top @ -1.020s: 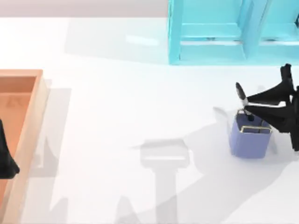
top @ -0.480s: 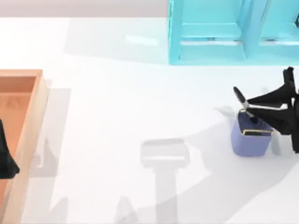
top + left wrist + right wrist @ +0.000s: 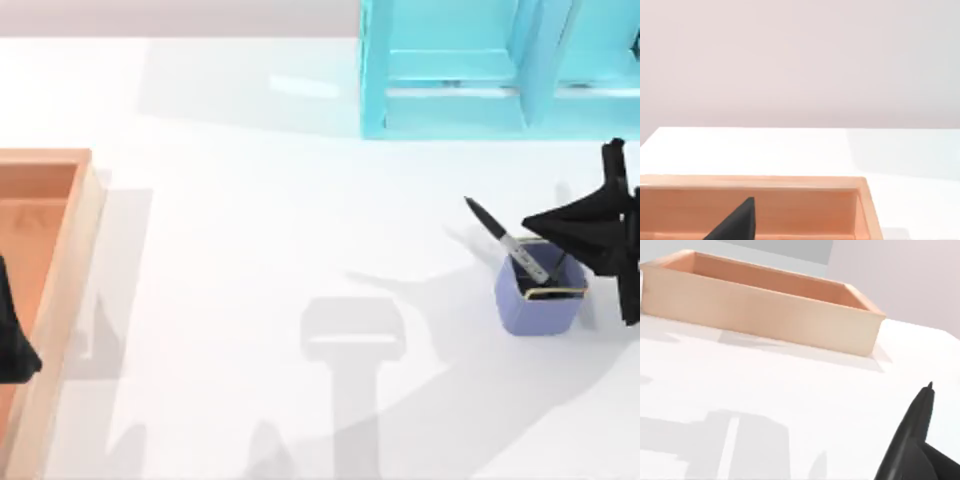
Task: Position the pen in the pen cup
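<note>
The pen (image 3: 512,244) is seen in the top view standing tilted in the pen cup (image 3: 539,297), its lower end inside the gold-rimmed opening and its upper end leaning out over the rim toward the bench's left and far side. The pale middle band of the pen lies just above the cup's rim. The cup stands on the white bench (image 3: 300,230) near its right edge, in front of the turquoise shelf unit (image 3: 480,70). The right gripper (image 3: 560,237) is held just beside the cup on its right, with its jaws closed and nothing clasped between them; the pen is apart from them. In the right wrist view, a dark pointed shaft, taken to be the pen (image 3: 914,427), rises in the foreground, with the orange wooden tray (image 3: 760,315) far across the bench. The left gripper (image 3: 12,335) is parked over that tray at the bench's left edge; whether its jaws are open or closed cannot be told. One dark finger (image 3: 737,222) is seen above the tray's interior in the left wrist view.
</note>
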### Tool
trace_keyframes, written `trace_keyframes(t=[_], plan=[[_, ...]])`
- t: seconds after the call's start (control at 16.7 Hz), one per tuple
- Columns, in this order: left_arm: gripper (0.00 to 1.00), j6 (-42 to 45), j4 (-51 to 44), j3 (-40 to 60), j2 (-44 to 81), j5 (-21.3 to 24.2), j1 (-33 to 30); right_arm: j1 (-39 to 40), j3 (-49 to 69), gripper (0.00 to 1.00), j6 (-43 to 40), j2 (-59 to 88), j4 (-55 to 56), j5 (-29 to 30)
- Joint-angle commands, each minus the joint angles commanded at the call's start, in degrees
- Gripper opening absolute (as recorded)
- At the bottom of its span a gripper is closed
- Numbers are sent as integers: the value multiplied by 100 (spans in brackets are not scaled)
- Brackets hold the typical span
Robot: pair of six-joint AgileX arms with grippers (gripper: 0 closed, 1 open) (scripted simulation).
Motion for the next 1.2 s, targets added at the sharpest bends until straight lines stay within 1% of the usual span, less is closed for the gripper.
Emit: trace_keyframes(t=[0.12,0.18,0.42,1.2], plan=[[100,0,0,0,0,0,0,-8,-6,0,-42,-137,-258,-281],[100,0,0,0,0,0,0,-11,-7,0,-50,-165,-307,-330],[100,0,0,0,0,0,0,-12,-7,0,-51,-166,-310,-333],[100,0,0,0,0,0,0,-12,-7,98,-51,-166,-310,-333]])
